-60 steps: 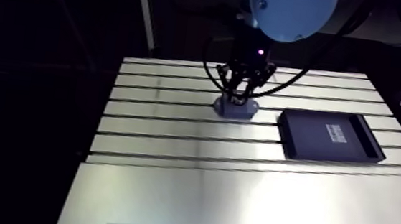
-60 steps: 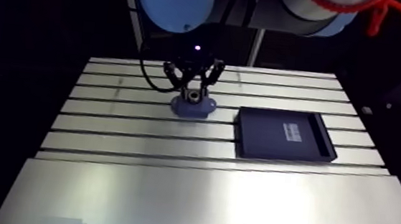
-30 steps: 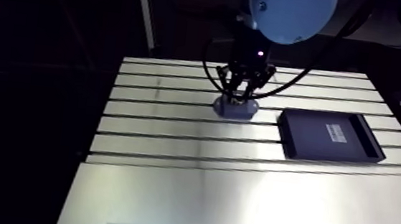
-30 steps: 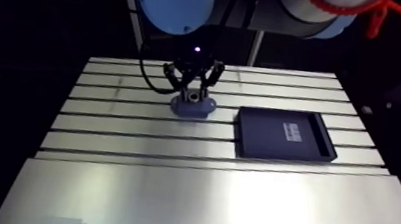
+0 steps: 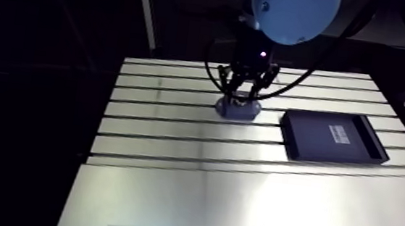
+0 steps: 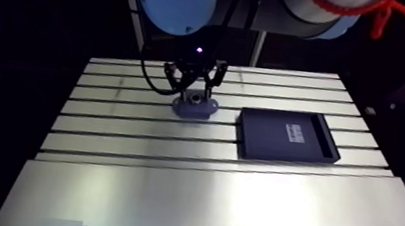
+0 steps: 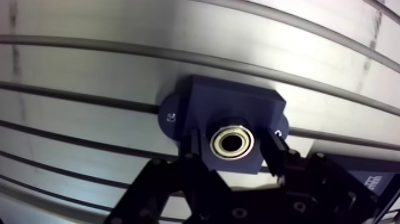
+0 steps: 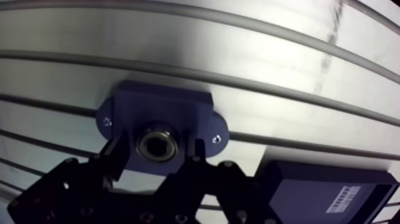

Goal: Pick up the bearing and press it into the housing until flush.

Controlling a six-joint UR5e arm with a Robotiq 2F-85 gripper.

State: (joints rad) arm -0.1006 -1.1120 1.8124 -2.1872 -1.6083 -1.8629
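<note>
A dark blue housing (image 7: 233, 107) with two mounting ears lies on the slotted aluminium table (image 6: 167, 191). A metal ring bearing (image 7: 232, 142) sits in the housing's round bore. My gripper (image 7: 233, 150) hangs directly over it, open. One finger (image 7: 193, 152) stands on each side of the bearing, with a small gap to it. In the arm view the gripper (image 6: 194, 86) stands just above the housing (image 6: 195, 106) in the rear part of the table.
A shallow black tray (image 6: 286, 136) with a white label lies to the right of the housing, a short way off; it also shows beside the gripper in the wrist view. Long slots run across the rear of the table, and the front part is smooth plate.
The gripper has opened slightly above the housing. Housing and tray have stayed in place.
</note>
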